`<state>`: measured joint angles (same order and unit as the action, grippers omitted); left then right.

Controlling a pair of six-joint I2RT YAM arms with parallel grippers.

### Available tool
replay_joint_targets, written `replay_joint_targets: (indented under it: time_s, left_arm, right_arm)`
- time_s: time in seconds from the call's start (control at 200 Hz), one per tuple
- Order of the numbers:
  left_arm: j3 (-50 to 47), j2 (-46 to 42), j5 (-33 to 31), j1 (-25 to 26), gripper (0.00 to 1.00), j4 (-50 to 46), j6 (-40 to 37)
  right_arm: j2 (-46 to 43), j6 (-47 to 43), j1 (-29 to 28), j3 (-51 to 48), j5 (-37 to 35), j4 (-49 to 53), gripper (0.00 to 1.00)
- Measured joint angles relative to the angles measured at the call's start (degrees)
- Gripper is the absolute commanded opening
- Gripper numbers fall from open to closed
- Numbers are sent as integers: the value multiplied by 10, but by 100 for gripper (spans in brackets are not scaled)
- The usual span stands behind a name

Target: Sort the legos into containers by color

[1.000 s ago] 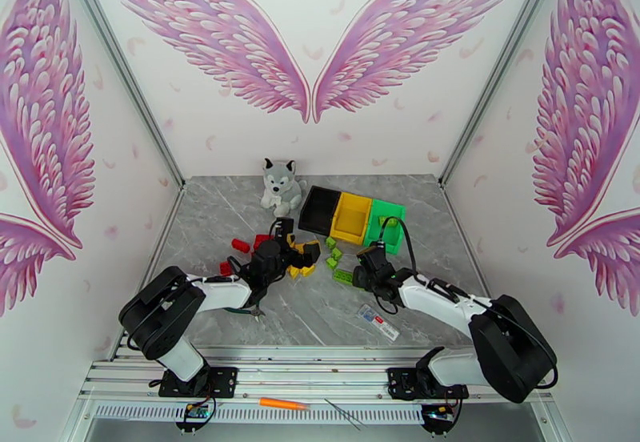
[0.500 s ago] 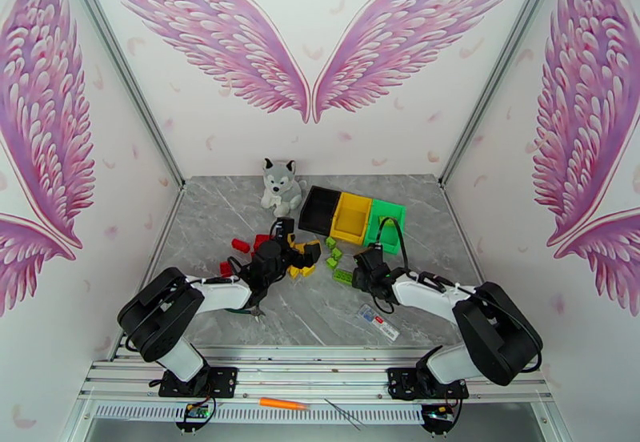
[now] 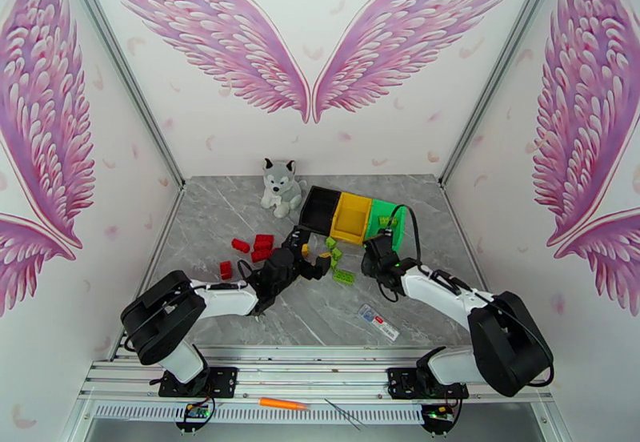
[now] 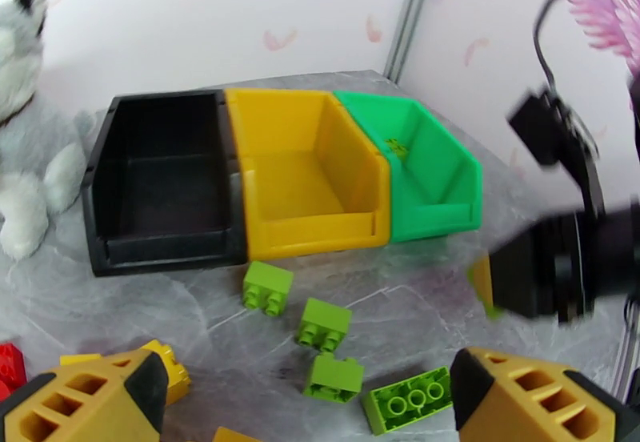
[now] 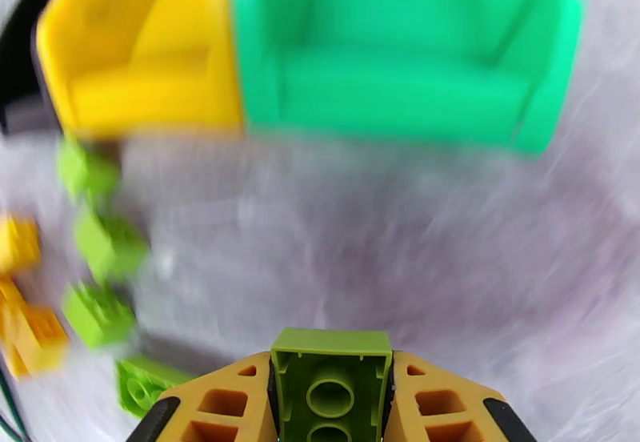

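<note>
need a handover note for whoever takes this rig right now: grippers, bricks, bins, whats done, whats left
Right gripper: shut on a light green brick, short of the green bin.
Left gripper: open, holding nothing, low by the yellow bricks.
Bins: black bin and yellow bin look empty; the green bin may hold one small piece at its back, too small to tell.
Loose: four green bricks in front of the bins, yellow bricks beside them, red bricks further left.
Done: almost nothing binned.
To do: drop the held brick, then nearly all the sorting.
</note>
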<state>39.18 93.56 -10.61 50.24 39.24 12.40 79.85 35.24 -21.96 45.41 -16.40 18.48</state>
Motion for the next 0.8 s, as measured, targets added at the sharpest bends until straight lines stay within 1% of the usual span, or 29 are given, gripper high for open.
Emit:
replay_joint_targets:
  time_s: [0.14,0.22,0.3,0.36,0.455,0.55,0.63,0.705,0.8]
  left_arm:
    - [11,5,-39,43,99,10,-54]
    - [11,14,-50,50,99,20,-78]
    - [11,20,-60,54,99,25,-99]
    - [11,21,-73,58,99,27,-113]
    - [11,21,-87,64,99,27,-124]
    - [9,17,-97,66,99,23,-128]
    - [-2,4,-106,65,99,21,-128]
    - [-16,-11,-111,60,99,21,-123]
    - [-30,-30,-109,43,99,21,-106]
  right_arm:
    - [12,-19,47,83,-9,16,22]
    - [41,-25,69,135,-12,23,23]
    - [81,-33,86,183,-12,30,26]
    - [111,-38,97,214,-12,40,31]
    - [166,-49,110,266,-10,62,50]
    - [203,-60,113,301,-9,78,61]
    - [210,-64,113,306,-5,86,67]
    - [206,-68,110,306,0,89,70]
    - [182,-72,99,278,5,83,75]
